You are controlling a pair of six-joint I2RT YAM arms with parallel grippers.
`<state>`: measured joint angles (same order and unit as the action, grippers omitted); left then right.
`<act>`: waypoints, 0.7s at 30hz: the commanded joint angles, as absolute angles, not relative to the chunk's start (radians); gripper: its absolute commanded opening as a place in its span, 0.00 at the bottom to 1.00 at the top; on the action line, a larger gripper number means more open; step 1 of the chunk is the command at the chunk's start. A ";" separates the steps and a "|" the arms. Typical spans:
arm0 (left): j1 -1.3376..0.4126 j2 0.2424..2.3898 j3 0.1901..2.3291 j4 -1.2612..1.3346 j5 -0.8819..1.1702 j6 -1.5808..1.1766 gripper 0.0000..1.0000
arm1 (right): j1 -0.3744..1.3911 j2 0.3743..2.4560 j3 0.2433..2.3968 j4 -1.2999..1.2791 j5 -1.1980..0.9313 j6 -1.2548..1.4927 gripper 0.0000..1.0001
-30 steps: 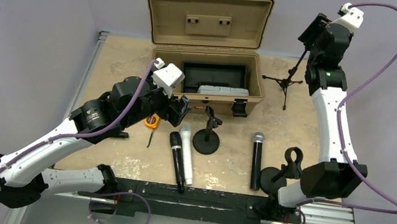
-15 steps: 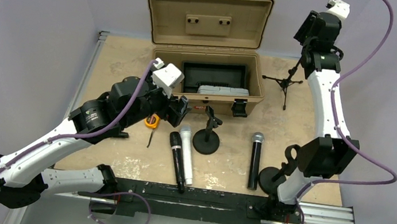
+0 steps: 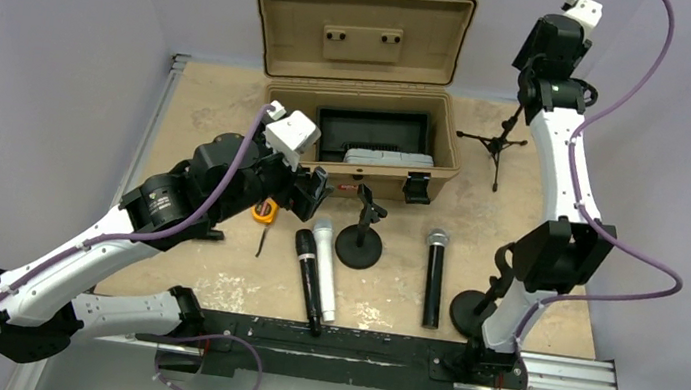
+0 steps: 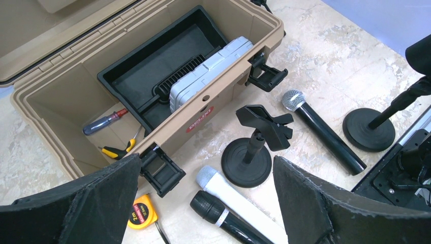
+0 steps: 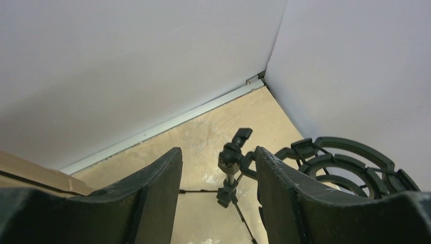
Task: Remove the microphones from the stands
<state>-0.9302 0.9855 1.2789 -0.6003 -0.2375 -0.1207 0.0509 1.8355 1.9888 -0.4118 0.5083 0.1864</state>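
Three microphones lie flat on the table: a white one (image 3: 324, 268) (image 4: 239, 198), a black one (image 3: 308, 281) (image 4: 223, 218) beside it, and a black one with a silver grille (image 3: 433, 277) (image 4: 322, 132). The round-base stand (image 3: 359, 242) (image 4: 249, 160) between them has an empty clip. My left gripper (image 3: 311, 196) (image 4: 206, 160) hovers wide open over the white and black microphones' heads. My right gripper (image 3: 529, 73) (image 5: 218, 152) is high at the back right, open and empty, above a tripod stand (image 3: 498, 142) (image 5: 231, 168).
An open tan case (image 3: 374, 174) (image 4: 218, 114) holds a tray, a grey box and screwdrivers (image 4: 104, 122). A yellow tape measure (image 3: 265, 210) (image 4: 138, 213) lies by its latch. Another round-base stand (image 3: 469, 312) (image 4: 368, 129) is by my right arm. A shock mount (image 5: 350, 162) sits on top of the tripod.
My right arm has lowered and swung further back, and its jaws have narrowed a little. The silver-grille microphone has shifted slightly left. The left arm has not moved.
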 commanded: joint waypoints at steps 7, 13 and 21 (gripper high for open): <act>-0.929 0.983 1.296 -0.578 -0.227 -0.137 0.98 | 0.068 1.912 2.089 -0.429 0.580 0.159 0.52; -0.930 0.984 1.297 -0.578 -0.224 -0.135 0.98 | 0.082 1.919 2.045 -0.413 0.635 0.151 0.47; -0.930 0.986 1.296 -0.580 -0.224 -0.137 0.98 | 0.090 1.938 1.995 -0.401 0.635 0.156 0.41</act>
<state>-0.9302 0.9867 1.2789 -0.6003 -0.2348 -0.1207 0.0792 1.9305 2.0254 -0.3847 0.6296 0.1524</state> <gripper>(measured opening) 0.983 0.422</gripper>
